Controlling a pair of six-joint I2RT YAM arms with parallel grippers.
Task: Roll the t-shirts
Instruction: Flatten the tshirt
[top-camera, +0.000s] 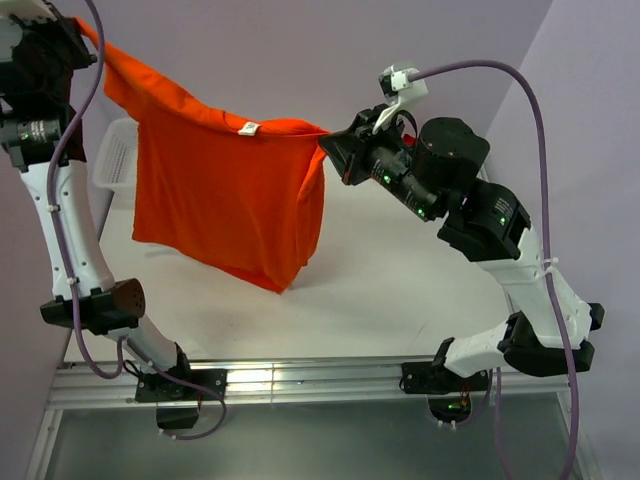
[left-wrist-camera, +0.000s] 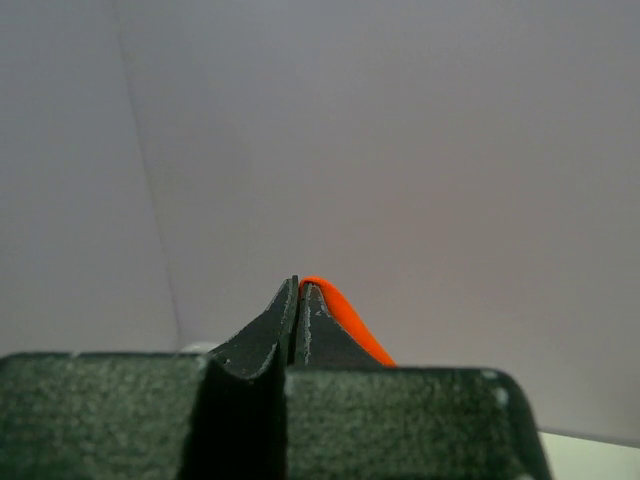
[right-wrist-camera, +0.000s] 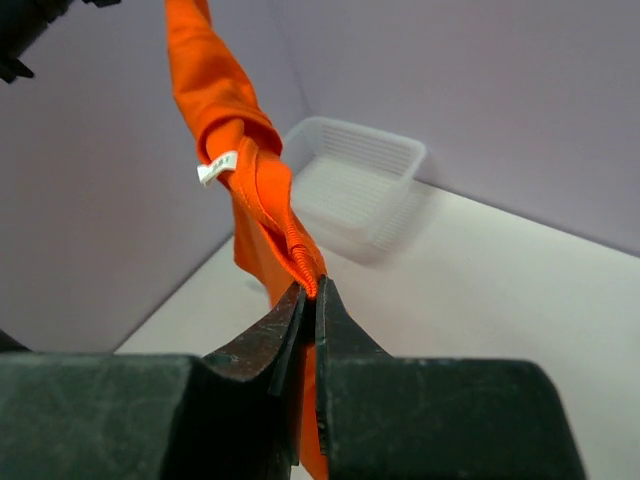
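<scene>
A bright orange t-shirt (top-camera: 225, 185) hangs in the air above the table, stretched by its upper edge between both arms. Its small white neck label (top-camera: 248, 128) shows at the top edge. My left gripper (top-camera: 78, 35) is high at the far left, shut on one end of the shirt; in the left wrist view only a strip of orange cloth (left-wrist-camera: 345, 318) shows beside the closed gripper (left-wrist-camera: 298, 285). My right gripper (top-camera: 330, 145) is shut on the other end, with the ribbed orange collar (right-wrist-camera: 300, 262) pinched at its tip (right-wrist-camera: 312, 292). The shirt's lower part droops toward the table.
A translucent white plastic basket (right-wrist-camera: 355, 185) stands at the table's far left, partly behind the hanging shirt (top-camera: 112, 150). The white tabletop (top-camera: 400, 290) lies under the shirt. Purple walls close in at the back and sides.
</scene>
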